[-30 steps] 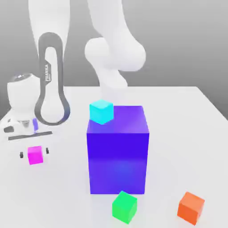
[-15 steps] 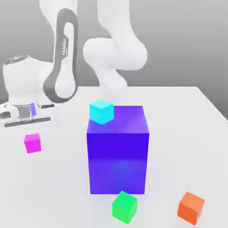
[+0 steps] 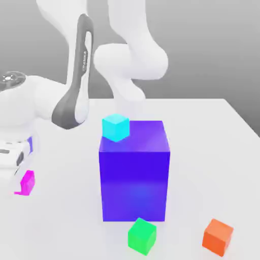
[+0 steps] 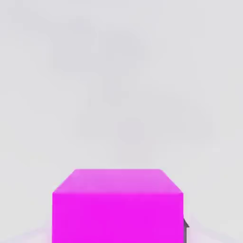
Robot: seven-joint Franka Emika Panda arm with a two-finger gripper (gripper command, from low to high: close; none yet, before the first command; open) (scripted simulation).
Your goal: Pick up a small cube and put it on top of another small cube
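The small cube [image 3: 28, 181] is bright magenta and sits at the far edge of the exterior view's left, partly covered by my white hand. My gripper [image 3: 23, 187] is shut on it. In the hand view the same small cube [image 4: 117, 209] looms close against the pale table, with a dark fingertip [image 4: 185, 228] showing at its side. A cyan cube [image 3: 116, 127] appears at the upper left corner of the big blue-purple block [image 3: 134, 177]. I cannot tell whether it rests on the block or stands behind it.
A green cube [image 3: 141, 235] lies in front of the big block, and an orange cube [image 3: 218, 236] sits near the front at the exterior view's right. The white table [image 3: 213, 152] stretches to the right of the block. My arm's base rises behind the block.
The hand has swung toward the exterior view's left edge, carrying the magenta cube with it. The cube now looks larger and is partly covered. The other cubes have not moved.
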